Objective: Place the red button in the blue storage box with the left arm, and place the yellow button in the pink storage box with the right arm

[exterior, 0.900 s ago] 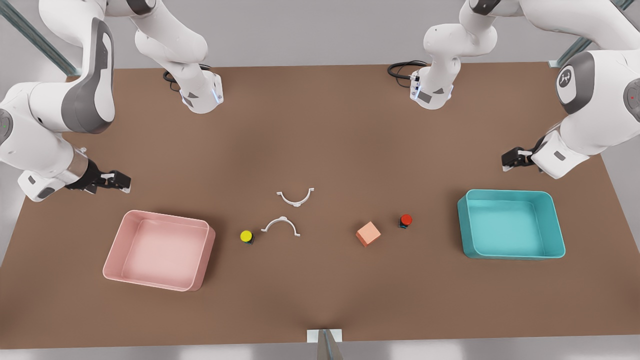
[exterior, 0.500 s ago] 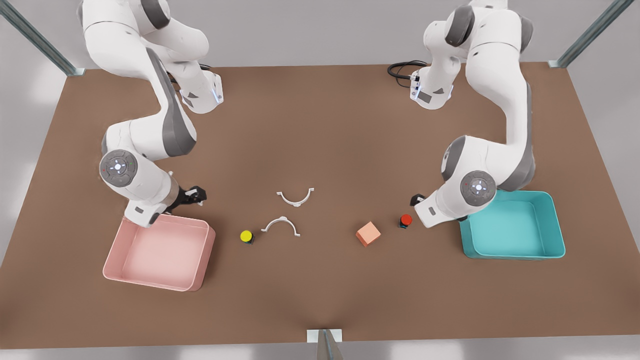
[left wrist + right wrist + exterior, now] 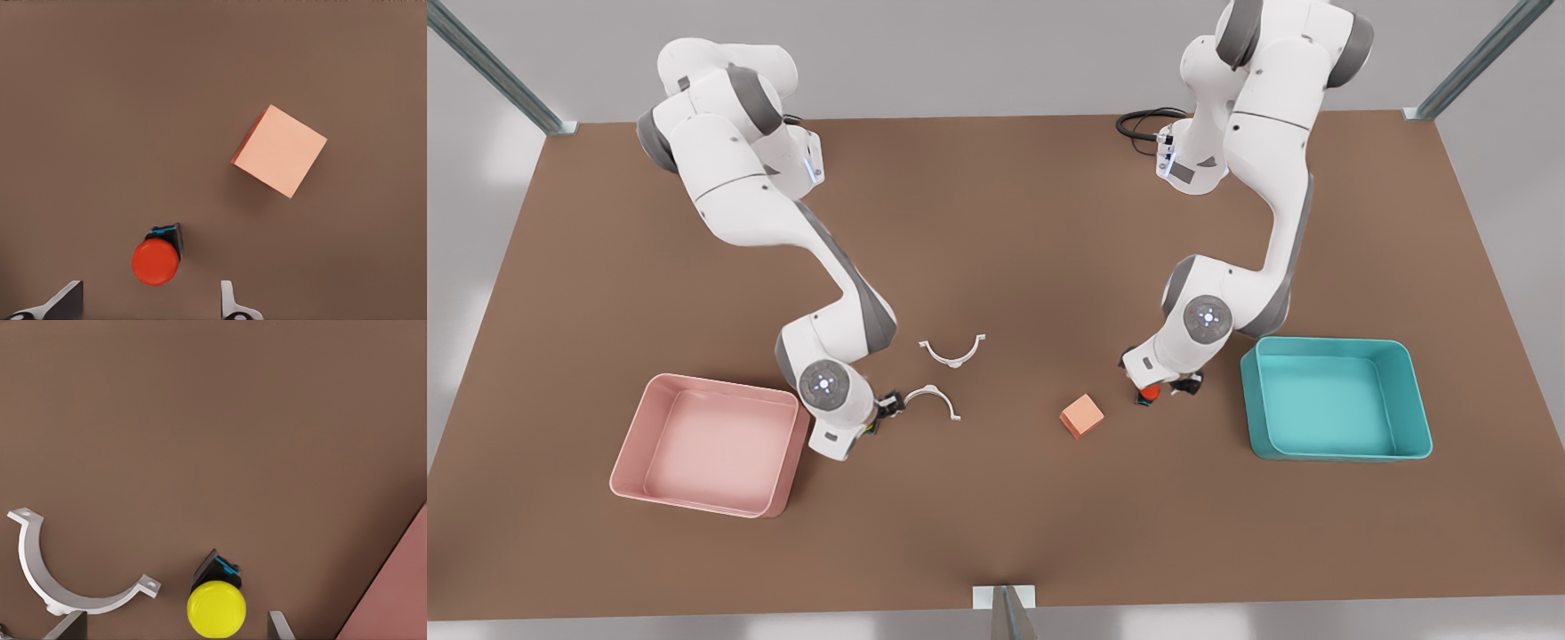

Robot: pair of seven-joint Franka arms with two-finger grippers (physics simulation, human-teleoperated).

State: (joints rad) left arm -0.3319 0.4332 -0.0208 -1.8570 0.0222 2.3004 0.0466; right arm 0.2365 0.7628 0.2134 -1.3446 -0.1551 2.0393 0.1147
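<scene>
Item 1. Small round red-capped push button on a dark square base [image 3: 156,260]: stands on the brown matte table [image 3: 996,222], between the two fingertips of the left gripper [image 3: 150,303]. The fingers are spread wide and hold nothing; the cap sits about midway between them. In the front view this gripper [image 3: 1163,388] hangs right over the button [image 3: 1149,392]. Judged: a straight descent and closing suffices. The button has no long axis, its cap being round.

Item 2. Small round yellow-capped push button on a dark square base [image 3: 216,607]: on the table, between the tips of the right gripper [image 3: 177,627], whose fingers are likewise wide apart and empty. In the front view that gripper [image 3: 876,418] is beside the pink tray's corner.

Item 3. Teal-blue shallow plastic tray with rounded corners [image 3: 1414,418]: smooth, lighter floor, on the front view's right, near the left arm; empty.

Item 4. Pale pink shallow plastic tray [image 3: 631,444]: same form, on the front view's left, just beside the right arm; empty.

Item 5. Salmon-orange cube [image 3: 280,151]: flat matte faces, near the red button but apart from it.

Item 6. Two white half-ring plastic clamps with holed end tabs: one [image 3: 57,577] close beside the yellow button, a snag risk when closing; the other [image 3: 953,351] farther back.
</scene>
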